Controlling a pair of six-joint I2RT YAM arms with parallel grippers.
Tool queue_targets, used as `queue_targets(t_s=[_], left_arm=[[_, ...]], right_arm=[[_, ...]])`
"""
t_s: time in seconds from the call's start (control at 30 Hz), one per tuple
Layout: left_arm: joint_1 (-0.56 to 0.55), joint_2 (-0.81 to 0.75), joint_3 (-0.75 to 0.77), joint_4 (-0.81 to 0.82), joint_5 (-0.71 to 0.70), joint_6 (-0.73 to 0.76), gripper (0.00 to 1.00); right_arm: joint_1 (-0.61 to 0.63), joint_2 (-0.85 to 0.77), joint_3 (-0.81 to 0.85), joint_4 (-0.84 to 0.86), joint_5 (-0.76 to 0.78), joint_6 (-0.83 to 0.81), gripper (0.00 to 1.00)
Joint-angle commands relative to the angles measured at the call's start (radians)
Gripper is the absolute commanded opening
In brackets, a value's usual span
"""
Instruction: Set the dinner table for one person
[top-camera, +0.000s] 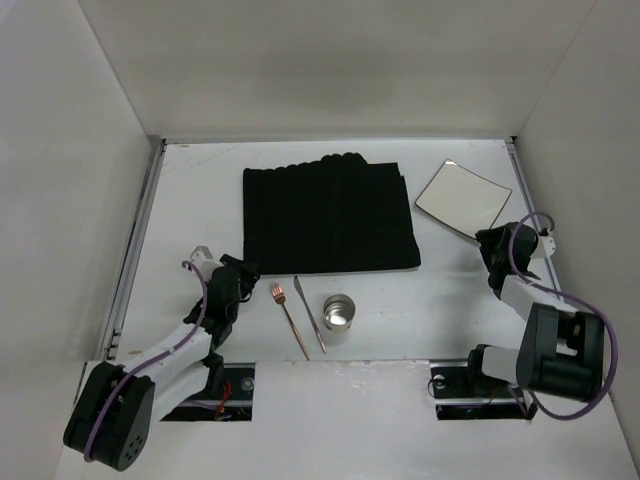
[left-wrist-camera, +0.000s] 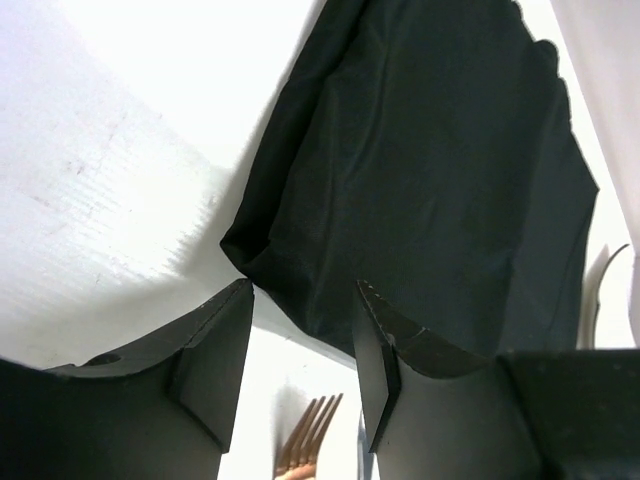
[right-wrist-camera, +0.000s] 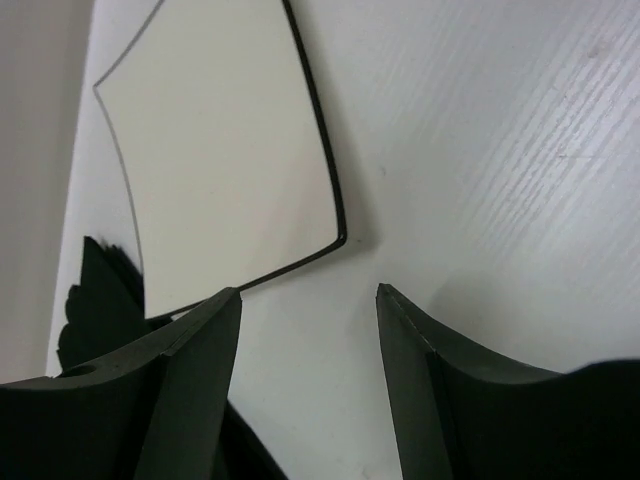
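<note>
The white bench (top-camera: 200, 200) spans the floor of the white-walled enclosure, ahead of both arm bases. A black ribbed cloth mat (top-camera: 330, 215) lies at its middle, with a white square plate (top-camera: 463, 195) just to its right. Nearer the arms lie a copper fork (top-camera: 289, 318), what looks like a knife (top-camera: 309, 313), and a steel cup (top-camera: 339, 317). The left end effector (left-wrist-camera: 300, 300) is released and empty by the mat's near-left corner. The right end effector (right-wrist-camera: 308, 295) is likewise spread and empty beside the plate.

Ahead of the left pincer (left-wrist-camera: 302, 292), the mat (left-wrist-camera: 420, 170) is matt ribbed cloth; the fork (top-camera: 289, 318) beside it, coppery metal. Ahead of the right pincer (right-wrist-camera: 308, 292), a smooth, glossy plate (right-wrist-camera: 225, 150).
</note>
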Motion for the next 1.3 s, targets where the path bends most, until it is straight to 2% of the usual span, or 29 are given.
queue_targets(t_s=[0.0, 0.3, 0.7, 0.73, 0.83, 0.9, 1.03, 1.27], left_arm=[[-0.008, 0.008, -0.023, 0.081, -0.007, 0.023, 0.41], [-0.017, -0.011, -0.037, 0.107, -0.009, 0.04, 0.41], [-0.034, 0.02, -0.028, 0.107, -0.024, 0.04, 0.42], [-0.035, 0.02, -0.028, 0.107, -0.027, 0.04, 0.42], [-0.035, 0.031, -0.023, 0.107, -0.035, 0.04, 0.42], [-0.038, 0.031, -0.021, 0.107, -0.035, 0.04, 0.42], [-0.046, 0.021, -0.023, 0.107, -0.047, 0.04, 0.42], [-0.055, 0.011, -0.018, 0.106, -0.058, 0.048, 0.42]], right_arm=[[-0.024, 0.101, 0.087, 0.072, -0.073, -0.017, 0.62], [-0.09, 0.309, 0.131, 0.169, -0.138, 0.047, 0.54], [-0.118, 0.524, 0.137, 0.35, -0.294, 0.148, 0.34], [-0.127, 0.551, 0.118, 0.417, -0.309, 0.173, 0.23], [-0.139, 0.57, 0.082, 0.527, -0.319, 0.21, 0.11], [-0.147, 0.565, 0.051, 0.601, -0.336, 0.23, 0.06], [-0.173, 0.525, -0.02, 0.76, -0.351, 0.257, 0.03], [-0.173, 0.456, -0.093, 0.94, -0.411, 0.315, 0.01]])
